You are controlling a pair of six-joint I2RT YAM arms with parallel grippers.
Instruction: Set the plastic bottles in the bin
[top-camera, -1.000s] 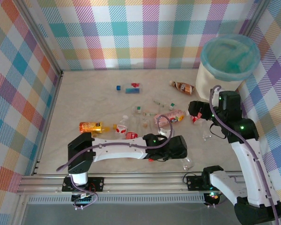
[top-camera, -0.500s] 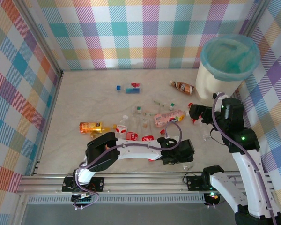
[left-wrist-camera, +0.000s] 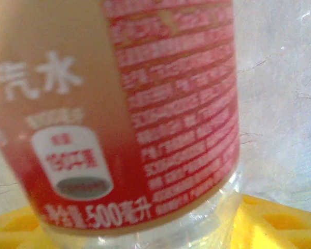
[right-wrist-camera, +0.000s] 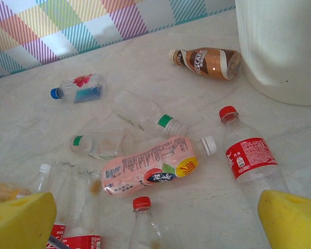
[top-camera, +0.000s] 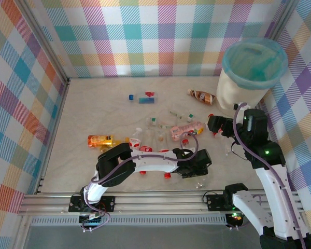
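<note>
A clear bottle with a red label [left-wrist-camera: 145, 104] lies between my left gripper's [left-wrist-camera: 145, 233] yellow fingertips [left-wrist-camera: 280, 223], which stand wide on either side of it. From above, that left gripper [top-camera: 198, 167] is low at the front of the bottle pile. My right gripper [top-camera: 216, 124] hovers open with nothing in it, left of the bin [top-camera: 254, 67]. Below my right gripper [right-wrist-camera: 158, 223] lie a pink bottle [right-wrist-camera: 150, 166], a red-capped bottle [right-wrist-camera: 249, 155] and a small clear red-capped one [right-wrist-camera: 142, 223].
A brown bottle [right-wrist-camera: 207, 61] rests against the cream bin wall [right-wrist-camera: 285, 52]. A blue-capped bottle [right-wrist-camera: 78, 87] lies toward the back and two green-capped clear ones [right-wrist-camera: 145, 115] in the middle. An orange bottle [top-camera: 99, 140] lies at the left. Checked walls close in three sides.
My left arm's elbow has swung right toward the middle, and its gripper has settled around the red-labelled bottle. My right gripper has barely moved.
</note>
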